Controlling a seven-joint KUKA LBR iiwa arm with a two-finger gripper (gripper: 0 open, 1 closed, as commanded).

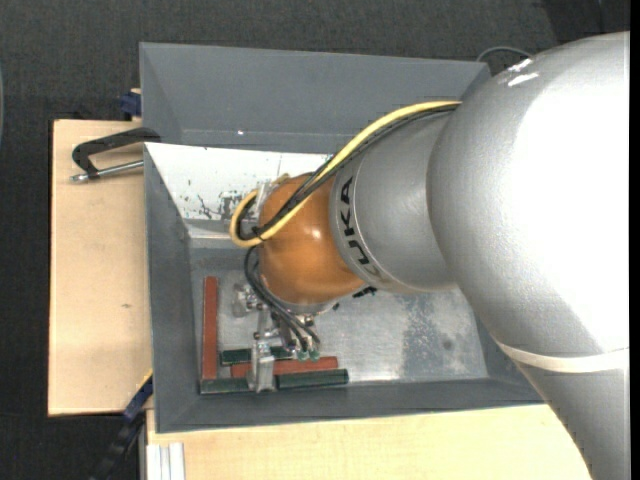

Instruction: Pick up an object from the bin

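The KUKA arm [520, 188] reaches across the grey metal bin [300, 63] from its right side and bends down toward the near-left corner. Its wide silver body covers much of the bin's right half. An orange cover [300, 248] sits round the wrist. A yellow cable [390, 123] runs along the top of the arm and loops down at the cover's left side, and darker cables hang below the cover toward the tool. The gripper [263, 363] is low in the bin, just inside the near wall and close to the left wall, with its silver tip down among the things lying there. Whether its jaws are apart, together or clamped on something cannot be told, as the wrist and cables hide too much of them. A long red-brown bar [210, 323] lies flat against the left wall, running from the near-left corner toward the far wall. A shorter red bar [305, 366] lies along the near wall, just right of the tip and seemingly touching it. A dark green strip [315, 378] lies beside that bar, between it and the near wall. Just left of the tip is a small green piece [237, 356], between the tip and the red-brown bar. The bin floor [430, 338] toward the right wall is bare, scuffed metal. A white panel with dark specks [200, 183] leans against the far-left part of the inside.
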